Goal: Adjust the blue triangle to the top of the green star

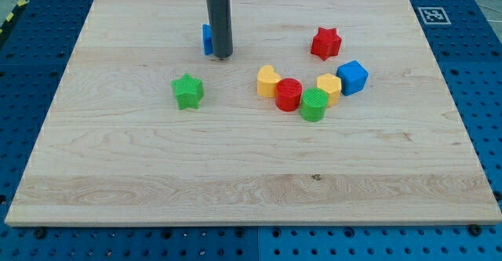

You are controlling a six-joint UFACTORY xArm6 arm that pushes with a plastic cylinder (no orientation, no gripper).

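The blue triangle (207, 39) lies near the view's top, left of centre, mostly hidden behind my rod; only its left edge shows. My tip (223, 56) rests on the board right against the blue triangle's right side. The green star (188, 91) lies below and a little left of the blue triangle, apart from it and from my tip.
A red star (325, 43) lies at the upper right. A cluster sits right of centre: a yellow heart-like block (268, 81), a red cylinder (289, 94), a green cylinder (314, 104), a yellow block (329, 87) and a blue cube (353, 77). The wooden board (235, 183) lies on a blue surface.
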